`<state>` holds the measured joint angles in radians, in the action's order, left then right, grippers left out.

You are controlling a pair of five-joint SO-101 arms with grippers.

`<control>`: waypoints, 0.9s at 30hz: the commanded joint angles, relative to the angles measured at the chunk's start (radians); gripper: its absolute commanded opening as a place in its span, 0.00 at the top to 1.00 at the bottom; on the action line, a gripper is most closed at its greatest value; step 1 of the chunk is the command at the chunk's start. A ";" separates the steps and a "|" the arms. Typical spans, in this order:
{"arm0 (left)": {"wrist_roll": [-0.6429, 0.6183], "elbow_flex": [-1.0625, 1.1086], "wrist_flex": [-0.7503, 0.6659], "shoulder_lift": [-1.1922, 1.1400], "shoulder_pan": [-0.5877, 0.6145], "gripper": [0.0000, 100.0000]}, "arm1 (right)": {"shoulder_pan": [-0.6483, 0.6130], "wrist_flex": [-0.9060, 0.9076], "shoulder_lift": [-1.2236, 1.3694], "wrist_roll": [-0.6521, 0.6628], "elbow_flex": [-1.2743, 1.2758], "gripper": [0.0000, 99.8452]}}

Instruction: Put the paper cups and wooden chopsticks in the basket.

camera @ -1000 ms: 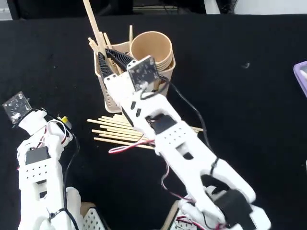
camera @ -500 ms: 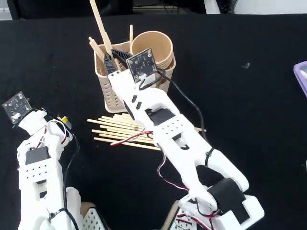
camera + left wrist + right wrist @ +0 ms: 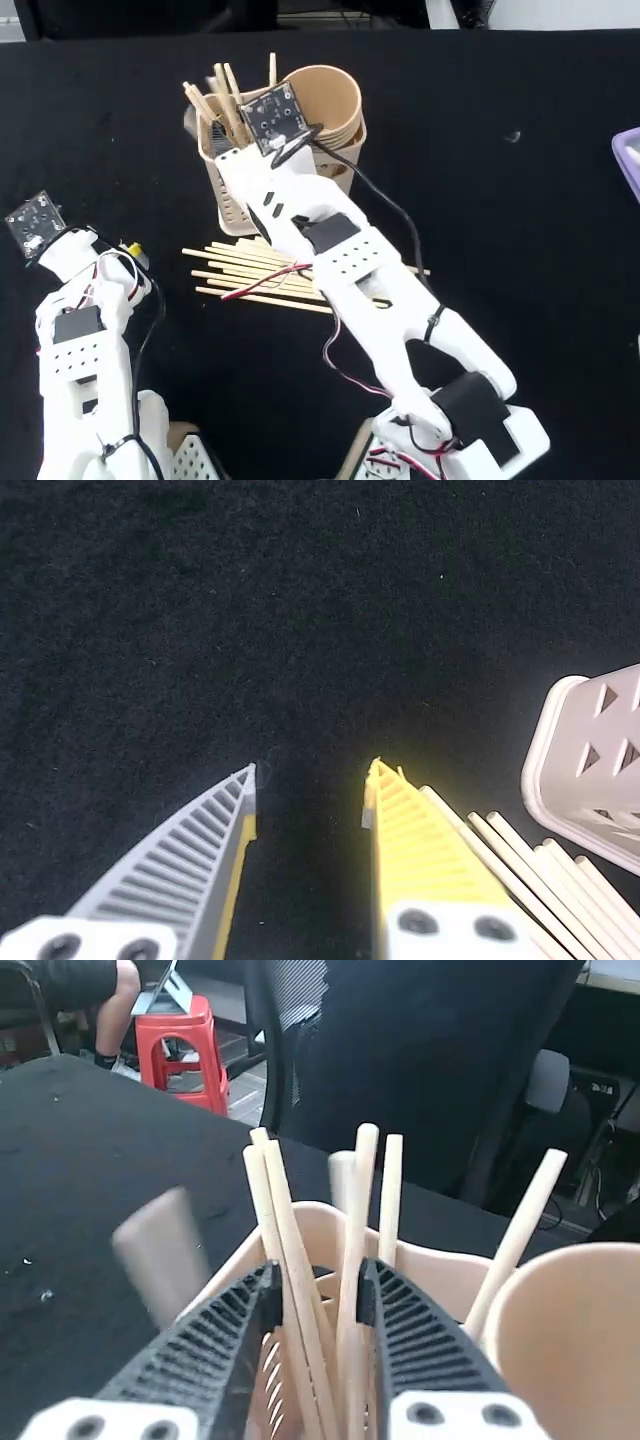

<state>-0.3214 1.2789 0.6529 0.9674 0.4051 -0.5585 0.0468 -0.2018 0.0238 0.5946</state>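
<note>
A pale slotted basket [image 3: 232, 200] stands at the back middle of the black table. Stacked paper cups [image 3: 318, 98] sit in its right half, and several wooden chopsticks [image 3: 222, 92] stand upright in its left half. My right gripper [image 3: 228, 130] hangs over that left half, open, its fingers either side of the standing chopsticks [image 3: 300, 1290]. The cup rim [image 3: 570, 1320] is beside it. More chopsticks [image 3: 250, 278] lie in a loose pile on the table in front of the basket, partly under the right arm. My left gripper [image 3: 310, 772] is open and low over bare table, close to the pile's ends [image 3: 520, 860].
A purple object [image 3: 628, 158] pokes in at the table's right edge. The basket corner [image 3: 590, 760] is close to the left gripper. Behind the table stand a dark chair [image 3: 420, 1070] and a red stool [image 3: 185, 1045].
The right gripper moved farther over the basket and lower. The long chopstick that stuck up high from it has dropped down among the others in the basket. The left arm kept still.
</note>
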 commanded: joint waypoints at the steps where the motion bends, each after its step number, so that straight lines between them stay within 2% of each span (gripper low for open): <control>1: -0.005 -0.010 -0.017 0.018 -0.005 0.82 | -0.014 0.018 -0.010 0.006 -0.082 0.88; 7: -0.005 -0.010 -0.017 0.018 -0.005 0.82 | -0.014 0.029 -0.159 0.008 -0.094 0.90; 9: -0.005 -0.010 -0.018 0.018 -0.005 0.82 | -0.014 0.095 -0.236 0.008 -0.110 0.90; 12: -0.005 -0.010 -0.018 0.018 -0.005 0.82 | -0.014 0.304 -0.369 0.008 -0.159 0.90; 18: -0.005 -0.010 -0.018 0.018 -0.005 0.82 | -0.008 0.887 -0.618 0.014 -0.203 0.90; 23: -0.005 -0.010 -0.018 0.018 -0.005 0.82 | -0.006 1.241 -0.691 0.216 -0.050 0.90; 25: -0.005 -0.010 -0.018 0.018 -0.005 0.82 | 0.037 1.283 -0.704 0.313 0.067 0.90; 27: -0.005 -0.010 -0.018 0.018 -0.005 0.82 | 0.106 1.241 -0.704 0.382 0.213 0.89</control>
<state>-0.3214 1.2789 0.6529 0.9674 0.4051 -0.5309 1.2866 -0.8815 0.3000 0.6590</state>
